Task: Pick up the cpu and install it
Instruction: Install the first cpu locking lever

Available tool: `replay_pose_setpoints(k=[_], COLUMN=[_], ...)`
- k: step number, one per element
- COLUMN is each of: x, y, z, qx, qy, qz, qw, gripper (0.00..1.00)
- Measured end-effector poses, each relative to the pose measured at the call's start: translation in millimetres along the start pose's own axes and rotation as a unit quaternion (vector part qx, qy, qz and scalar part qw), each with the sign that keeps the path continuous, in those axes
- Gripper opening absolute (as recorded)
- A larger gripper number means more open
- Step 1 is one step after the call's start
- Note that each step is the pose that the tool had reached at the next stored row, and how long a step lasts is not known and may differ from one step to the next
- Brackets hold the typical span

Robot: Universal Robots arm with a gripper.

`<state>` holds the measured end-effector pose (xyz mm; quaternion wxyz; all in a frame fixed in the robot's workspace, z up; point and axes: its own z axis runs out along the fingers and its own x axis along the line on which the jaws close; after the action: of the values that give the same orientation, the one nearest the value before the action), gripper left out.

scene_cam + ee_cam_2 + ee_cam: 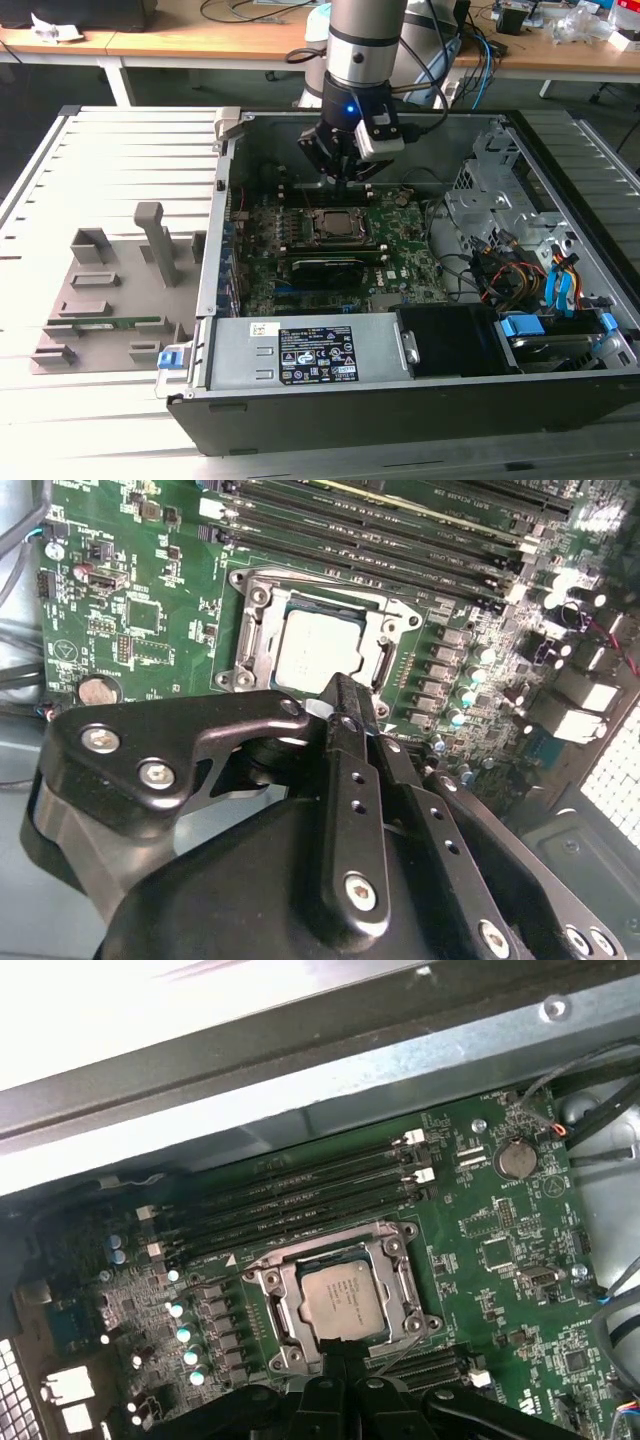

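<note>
The cpu is pale silver-grey, its socket frame silver, the motherboard green, the fingers black.

The label on the power supply and the cpu bear print that cannot be read.

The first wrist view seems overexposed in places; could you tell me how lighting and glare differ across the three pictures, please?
First wrist view: the pale surface beyond the grey metal case wall burns out to white, while the silver-grey square cpu is evenly lit. Second wrist view: the black gripper is dark, with a soft sheen. Exterior view: a blue light glows on the arm.
</note>
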<state>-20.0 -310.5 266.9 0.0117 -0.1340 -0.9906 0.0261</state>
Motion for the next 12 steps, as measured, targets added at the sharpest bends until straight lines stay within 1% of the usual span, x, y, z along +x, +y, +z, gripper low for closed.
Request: replay_pose_setpoints(k=[1, 12], x=[-0.3, -0.8], y=[0.1, 0.3], z=[0.0, 0.1], qx=[0.0001, 0.0000], qy=[-0.0002, -0.0003], qz=[-0.003, -0.005], qw=[1.0000, 1.0000], gripper=[0.11, 0.11])
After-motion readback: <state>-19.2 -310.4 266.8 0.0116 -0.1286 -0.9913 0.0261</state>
